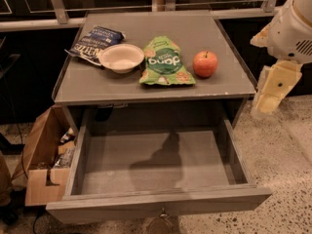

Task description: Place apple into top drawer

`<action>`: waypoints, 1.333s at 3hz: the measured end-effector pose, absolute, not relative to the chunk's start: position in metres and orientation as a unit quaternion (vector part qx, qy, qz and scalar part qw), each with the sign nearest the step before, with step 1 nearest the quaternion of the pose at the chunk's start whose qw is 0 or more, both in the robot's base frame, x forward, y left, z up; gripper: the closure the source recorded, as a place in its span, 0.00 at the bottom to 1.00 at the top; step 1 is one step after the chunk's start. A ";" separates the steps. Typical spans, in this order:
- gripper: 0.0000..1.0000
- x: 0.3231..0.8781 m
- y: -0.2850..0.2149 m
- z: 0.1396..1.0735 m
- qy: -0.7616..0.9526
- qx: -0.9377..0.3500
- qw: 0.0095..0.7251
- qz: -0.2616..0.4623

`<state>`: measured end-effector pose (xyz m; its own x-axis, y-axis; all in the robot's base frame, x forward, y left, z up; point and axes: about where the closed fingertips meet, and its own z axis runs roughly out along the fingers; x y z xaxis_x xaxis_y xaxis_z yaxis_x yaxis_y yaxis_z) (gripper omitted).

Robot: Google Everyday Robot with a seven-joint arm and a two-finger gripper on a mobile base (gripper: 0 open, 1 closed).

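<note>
Camera view, single frame, looking down on the grey cabinet (204,30) from the front.

Apple (205,64): upright on the cabinet top, right-hand part, stem up; just beside the green snack bag (164,62), apparently not touching it; nothing grips it. White bowl (121,57) further left, overlapping a blue chip bag (95,39).

Top drawer (156,203): pulled well out below the cabinet top; flat bottom bare except for a dark shadow near the middle; small metal pull (162,212) on the front. Cardboard box (41,179) with clutter on the floor at the drawer's left.

Gripper (269,96): off the right edge of the cabinet, over the speckled floor (287,169), hanging downward from the white arm; higher than the cabinet top and well apart from the apple. Open; it carries nothing visible.

Step in hand, as judged: approach to the pick; apple not yet grasped, drawer already open, so opening is not needed.

Next move calls for: bringing the gripper in over the apple from the right and closing around the apple's sides; approach should stay clear of the snack bag. After that, carry forward and down into the drawer — ample free bottom to release on.
</note>
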<state>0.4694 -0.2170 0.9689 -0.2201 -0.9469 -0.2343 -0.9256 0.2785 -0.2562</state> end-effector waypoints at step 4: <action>0.00 0.592 -0.193 0.957 0.748 -0.631 0.207 -0.003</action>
<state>0.5918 -0.1935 0.9565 -0.1191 -0.9449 -0.3050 -0.9421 0.2045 -0.2656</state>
